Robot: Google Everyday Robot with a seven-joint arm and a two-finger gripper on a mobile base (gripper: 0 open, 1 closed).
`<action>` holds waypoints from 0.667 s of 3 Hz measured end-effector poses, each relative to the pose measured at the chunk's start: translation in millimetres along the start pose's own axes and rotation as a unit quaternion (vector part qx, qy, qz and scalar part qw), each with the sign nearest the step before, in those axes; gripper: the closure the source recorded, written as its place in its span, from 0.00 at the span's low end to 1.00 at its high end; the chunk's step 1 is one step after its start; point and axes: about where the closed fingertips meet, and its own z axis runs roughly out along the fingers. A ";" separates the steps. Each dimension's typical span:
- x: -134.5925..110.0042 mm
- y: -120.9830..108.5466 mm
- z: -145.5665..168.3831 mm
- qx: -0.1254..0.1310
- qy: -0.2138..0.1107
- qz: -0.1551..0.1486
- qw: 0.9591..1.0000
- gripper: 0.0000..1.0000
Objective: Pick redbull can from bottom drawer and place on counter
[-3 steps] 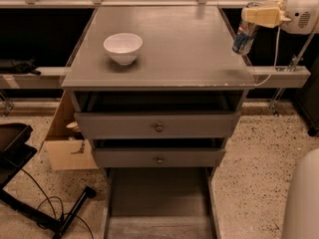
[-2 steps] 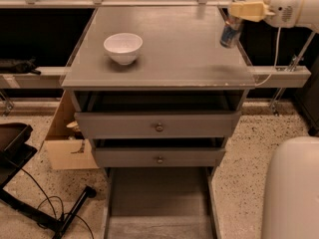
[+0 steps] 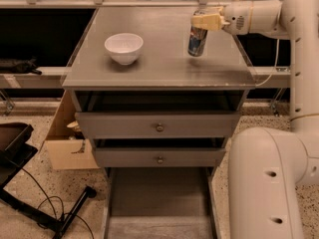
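Jaws of the gripper (image 3: pixel 200 23) clasp the redbull can (image 3: pixel 197 42) by its top, over the counter (image 3: pixel 159 69).

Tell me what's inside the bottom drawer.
The bottom drawer shows only bare grey floor; its back is hidden under the drawer above. The pincer holds the redbull can over the counter.

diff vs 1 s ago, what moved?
The gripper, shut on the redbull can, carried it left from past the counter right edge to over the counter. Nothing released. The white bowl, knobbed drawers and open bottom drawer are unchanged.
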 end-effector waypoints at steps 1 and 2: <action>37.9 -6.5 29.8 -0.017 0.026 0.034 0.999 1.00; 39.7 -7.0 31.0 -0.018 0.027 0.036 0.999 0.73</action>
